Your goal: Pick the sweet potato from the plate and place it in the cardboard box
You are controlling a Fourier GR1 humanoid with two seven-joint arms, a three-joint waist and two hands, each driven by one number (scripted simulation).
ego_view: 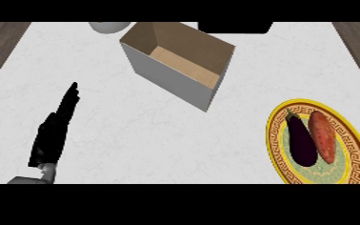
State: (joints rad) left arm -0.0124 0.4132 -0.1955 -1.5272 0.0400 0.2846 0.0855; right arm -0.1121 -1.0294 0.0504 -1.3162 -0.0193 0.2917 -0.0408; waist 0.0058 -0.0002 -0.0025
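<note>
Orange-red, the sweet potato (325, 136) lies at the lower right of the frame on the yellow-rimmed plate (274, 140), just beside a dark eggplant (302, 140) on its left. The cardboard box (177, 62) stands open at the upper centre, well apart from the plate. The left hand (57, 126) rests at the lower left, fingers straight and holding nothing; the right hand is out of view. To pick well, the right hand would best come down over the potato's outer side, curl along its length and keep clear of the eggplant, then lift straight before crossing to the box's opening.
</note>
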